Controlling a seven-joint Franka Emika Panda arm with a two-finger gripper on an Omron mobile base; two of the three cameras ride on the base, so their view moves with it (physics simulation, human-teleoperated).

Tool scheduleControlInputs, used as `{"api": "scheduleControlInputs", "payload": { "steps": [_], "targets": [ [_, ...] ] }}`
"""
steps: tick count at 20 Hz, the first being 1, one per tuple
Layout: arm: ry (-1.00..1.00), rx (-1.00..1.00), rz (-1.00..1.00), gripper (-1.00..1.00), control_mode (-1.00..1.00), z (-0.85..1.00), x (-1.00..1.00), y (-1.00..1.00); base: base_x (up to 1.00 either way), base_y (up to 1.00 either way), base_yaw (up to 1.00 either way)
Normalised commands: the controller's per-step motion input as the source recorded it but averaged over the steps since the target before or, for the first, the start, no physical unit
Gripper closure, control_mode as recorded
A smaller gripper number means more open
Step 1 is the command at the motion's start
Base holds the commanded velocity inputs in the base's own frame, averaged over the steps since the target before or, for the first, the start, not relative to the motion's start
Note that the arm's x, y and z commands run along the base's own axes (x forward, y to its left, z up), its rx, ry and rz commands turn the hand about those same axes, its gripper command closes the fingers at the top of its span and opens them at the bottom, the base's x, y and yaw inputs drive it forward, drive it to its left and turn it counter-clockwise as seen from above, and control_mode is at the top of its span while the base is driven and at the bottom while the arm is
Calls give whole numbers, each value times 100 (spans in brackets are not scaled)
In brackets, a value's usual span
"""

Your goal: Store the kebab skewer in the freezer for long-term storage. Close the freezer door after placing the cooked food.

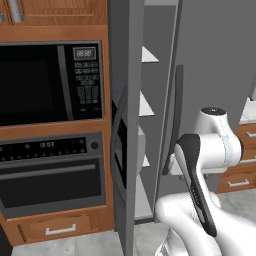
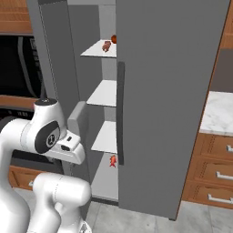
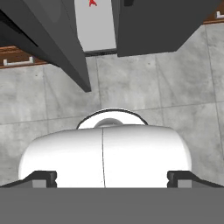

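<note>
One push low on the freezer door (image 1: 125,140) should be made squarely, with the gripper (image 3: 112,177) spread wide and empty.

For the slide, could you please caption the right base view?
Freezer door stands open; the kebab skewer lies on the top shelf beside a red-orange ball.

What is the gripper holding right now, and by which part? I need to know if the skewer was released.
Nothing: the gripper is open with no item between its fingertips.
</note>
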Motion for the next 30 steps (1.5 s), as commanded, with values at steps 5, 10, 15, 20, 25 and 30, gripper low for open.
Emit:
{"api": "scheduleControlInputs", "payload": {
  "steps": [5, 10, 15, 20, 25, 30],
  "targets": [
    [0, 0, 0, -100, 100, 0, 0, 0, -2, 5, 0],
    [0, 0, 0, -100, 100, 0, 0, 0, 0, 7, -3],
    [0, 0, -3, -100, -100, 0, 0, 6, 0, 1, -1],
    [0, -1, -6, -100, -100, 0, 5, 25, 0, 0, 0],
    [-6, -7, -25, -100, -100, 0, 31, 74, 0, 0, 0],
    [-36, -18, -24, -100, -100, 0, 18, 72, 0, 0, 0]
  ]
}}
